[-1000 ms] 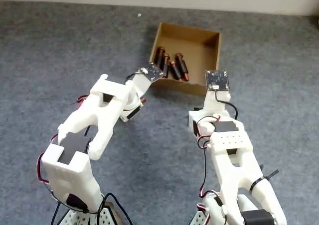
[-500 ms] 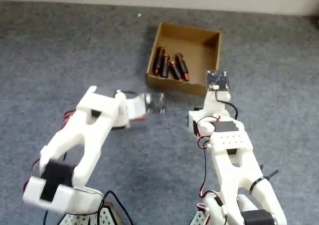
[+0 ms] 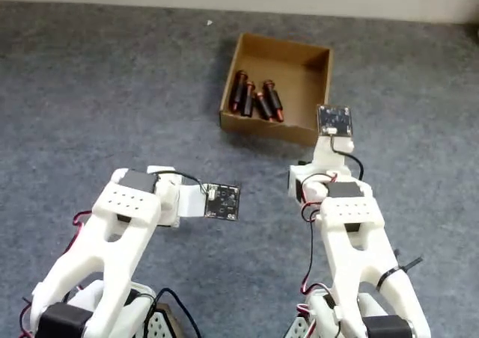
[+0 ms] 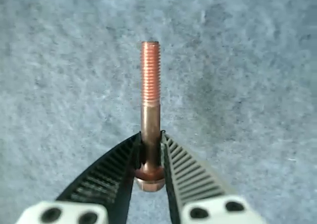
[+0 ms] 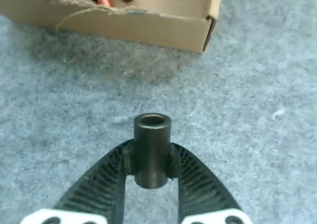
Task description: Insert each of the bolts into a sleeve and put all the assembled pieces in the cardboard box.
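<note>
My left gripper (image 4: 151,147) is shut on a copper bolt (image 4: 150,95), gripping it near its head, with the threaded end pointing away over bare carpet. My right gripper (image 5: 150,157) is shut on a dark sleeve (image 5: 151,147), its open bore facing away toward the cardboard box (image 5: 148,28). In the high view the left arm's wrist (image 3: 213,201) sits pulled back near its base, and the right arm's wrist (image 3: 333,125) hangs just in front of the cardboard box (image 3: 314,60). Several assembled bolt-and-sleeve pieces (image 3: 254,99) lie in the box's left half.
Grey carpet (image 3: 112,91) covers the whole table. The box's right half is bare cardboard. Open carpet lies between the two arms and to the left of the box.
The left arm has drawn back from the box's near-left corner toward its own base, carrying the bolt. The right arm has shifted only slightly.
</note>
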`<control>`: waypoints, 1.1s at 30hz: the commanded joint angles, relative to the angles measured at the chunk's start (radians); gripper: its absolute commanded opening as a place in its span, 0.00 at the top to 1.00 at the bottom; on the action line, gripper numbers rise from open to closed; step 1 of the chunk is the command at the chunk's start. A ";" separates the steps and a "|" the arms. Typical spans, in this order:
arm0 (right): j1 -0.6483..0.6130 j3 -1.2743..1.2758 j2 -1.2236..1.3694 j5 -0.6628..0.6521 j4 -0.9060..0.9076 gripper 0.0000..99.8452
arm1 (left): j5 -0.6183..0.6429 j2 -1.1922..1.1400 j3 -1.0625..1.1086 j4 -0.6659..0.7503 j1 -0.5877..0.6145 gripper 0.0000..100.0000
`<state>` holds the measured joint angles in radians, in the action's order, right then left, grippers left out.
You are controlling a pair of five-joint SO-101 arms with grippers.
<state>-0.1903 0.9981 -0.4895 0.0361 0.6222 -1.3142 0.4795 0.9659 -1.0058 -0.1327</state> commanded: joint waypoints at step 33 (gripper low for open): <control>0.013 -0.007 -0.010 0.005 -0.061 0.99 | 2.068 0.039 -0.176 -0.112 -0.001 0.99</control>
<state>-0.1903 0.9981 -0.4895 0.0361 0.5854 0.4166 0.4918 0.8355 -1.0794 -0.1082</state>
